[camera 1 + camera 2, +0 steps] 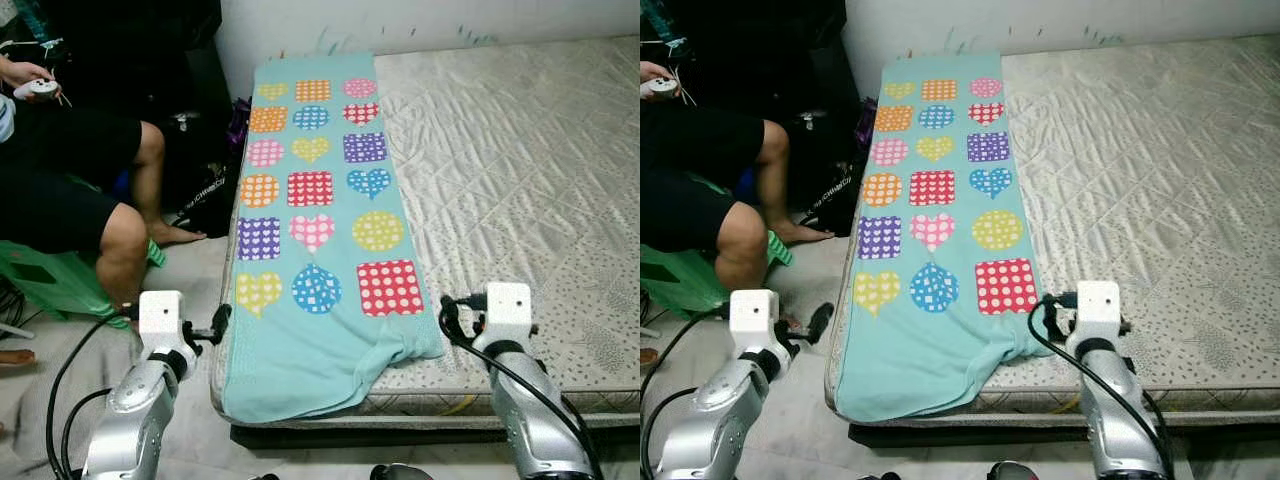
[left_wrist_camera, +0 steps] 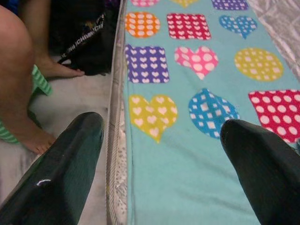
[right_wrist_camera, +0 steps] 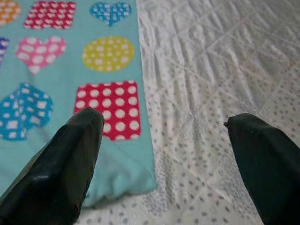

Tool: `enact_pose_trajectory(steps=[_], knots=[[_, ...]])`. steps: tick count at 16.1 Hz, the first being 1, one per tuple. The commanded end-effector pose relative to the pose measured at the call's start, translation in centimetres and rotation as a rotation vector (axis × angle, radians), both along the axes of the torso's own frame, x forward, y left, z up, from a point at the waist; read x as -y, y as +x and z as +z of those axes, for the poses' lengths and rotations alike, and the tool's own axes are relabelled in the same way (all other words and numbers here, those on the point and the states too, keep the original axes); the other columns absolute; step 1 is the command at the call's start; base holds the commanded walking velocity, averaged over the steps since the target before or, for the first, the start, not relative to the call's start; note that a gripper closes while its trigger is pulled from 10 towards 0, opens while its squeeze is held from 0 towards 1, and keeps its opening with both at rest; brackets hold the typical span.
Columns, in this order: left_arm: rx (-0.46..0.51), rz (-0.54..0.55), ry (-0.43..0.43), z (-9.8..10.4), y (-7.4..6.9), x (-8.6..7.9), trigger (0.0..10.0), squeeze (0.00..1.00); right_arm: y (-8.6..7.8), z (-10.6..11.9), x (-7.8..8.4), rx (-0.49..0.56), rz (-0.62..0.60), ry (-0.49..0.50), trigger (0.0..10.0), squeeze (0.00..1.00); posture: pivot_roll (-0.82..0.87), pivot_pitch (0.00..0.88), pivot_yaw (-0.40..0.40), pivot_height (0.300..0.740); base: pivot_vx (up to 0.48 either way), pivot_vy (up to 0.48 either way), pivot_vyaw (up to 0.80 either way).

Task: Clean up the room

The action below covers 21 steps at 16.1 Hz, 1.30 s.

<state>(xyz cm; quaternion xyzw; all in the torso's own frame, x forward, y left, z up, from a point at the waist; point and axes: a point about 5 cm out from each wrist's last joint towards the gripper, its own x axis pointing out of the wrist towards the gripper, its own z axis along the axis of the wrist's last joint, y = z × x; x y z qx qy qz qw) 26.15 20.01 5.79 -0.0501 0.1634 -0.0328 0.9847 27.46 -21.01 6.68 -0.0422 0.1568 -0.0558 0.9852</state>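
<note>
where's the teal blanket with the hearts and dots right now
The teal blanket lies spread lengthwise along the left edge of the mattress, its near end draping over the front corner between the open left hand and open right hand.

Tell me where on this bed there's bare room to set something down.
The widest free patch is the quilted mattress between the blanket and the mattress's right edge, running back to the wall. The right pincer, open, hangs over its near part. The left strip is covered by the blanket, and the floor beside it is crowded by a seated person.
</note>
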Motion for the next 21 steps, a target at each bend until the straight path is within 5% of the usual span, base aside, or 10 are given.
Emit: enact_pose_trajectory(steps=[1,6,11,14,15,21], knots=[[-0.021,0.007,0.022,-0.3,-0.3,-0.6,10.0,0.0,-0.1,-0.4,-0.3,-0.019,0.016,0.014,10.0,0.0,-0.22,0.107,0.073,0.74,0.0,0.0,0.0],[0.017,-0.047,0.057,0.7,0.5,0.1,10.0,0.0,1.5,0.8,-1.6,0.052,0.062,-0.006,10.0,0.0,-0.21,0.096,0.073,0.74,0.0,0.0,0.0],[0.081,-0.13,0.028,1.5,1.5,2.0,10.0,0.0,2.3,1.2,-2.6,0.143,0.048,0.069,10.0,0.0,-0.22,0.063,0.172,0.74,0.0,0.0,0.0],[0.105,-0.091,0.011,2.5,2.9,0.6,10.0,0.0,2.0,1.2,-3.5,0.177,0.126,0.061,10.0,0.0,-0.21,0.062,0.14,0.74,0.0,0.0,0.0],[0.154,-0.007,-0.091,3.5,2.9,0.0,10.0,0.0,2.1,1.7,-3.4,0.213,0.147,0.064,10.0,0.0,-0.2,0.066,0.111,0.74,0.0,0.0,0.0],[0.099,-0.024,-0.09,1.9,1.7,1.0,10.0,0.0,3.4,2.9,-3.5,0.295,0.231,0.082,10.0,0.0,-0.16,0.036,0.084,0.74,0.0,0.0,0.0]])
